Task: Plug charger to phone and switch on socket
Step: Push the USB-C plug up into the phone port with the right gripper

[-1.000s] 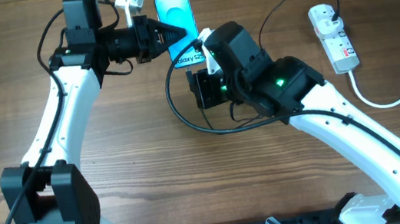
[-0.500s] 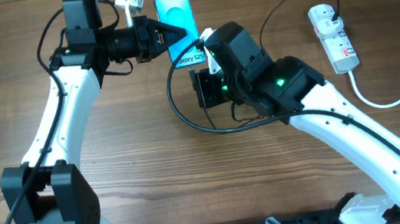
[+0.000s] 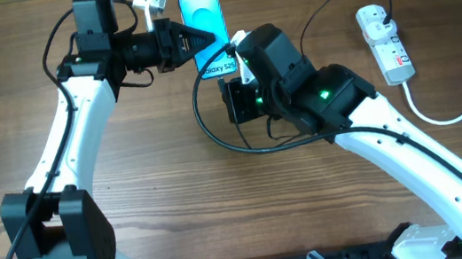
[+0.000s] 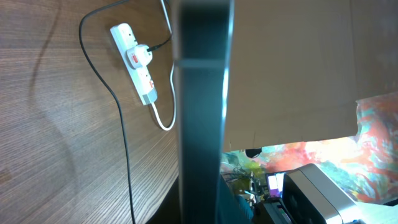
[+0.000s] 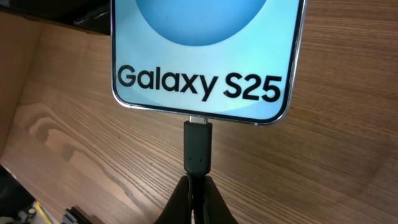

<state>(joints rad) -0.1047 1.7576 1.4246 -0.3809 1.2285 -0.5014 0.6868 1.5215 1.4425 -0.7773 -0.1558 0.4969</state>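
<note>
Change: none since a second ago | right gripper (image 5: pixel 198 200) pinches charger plug (image 5: pixel 198 146) at Galaxy S25 phone (image 5: pixel 205 56) port | left gripper (image 3: pixel 199 39) clamps phone | socket (image 3: pixel 385 42) switch likely next

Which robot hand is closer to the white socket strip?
Right. The right gripper holds the charger at the phone's text end, on the side facing the socket. The left gripper grips the phone's long left side, farther from the socket.

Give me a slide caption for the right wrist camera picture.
Black charger plug at the bottom port of the Galaxy S25 phone, held by the right gripper.
</note>
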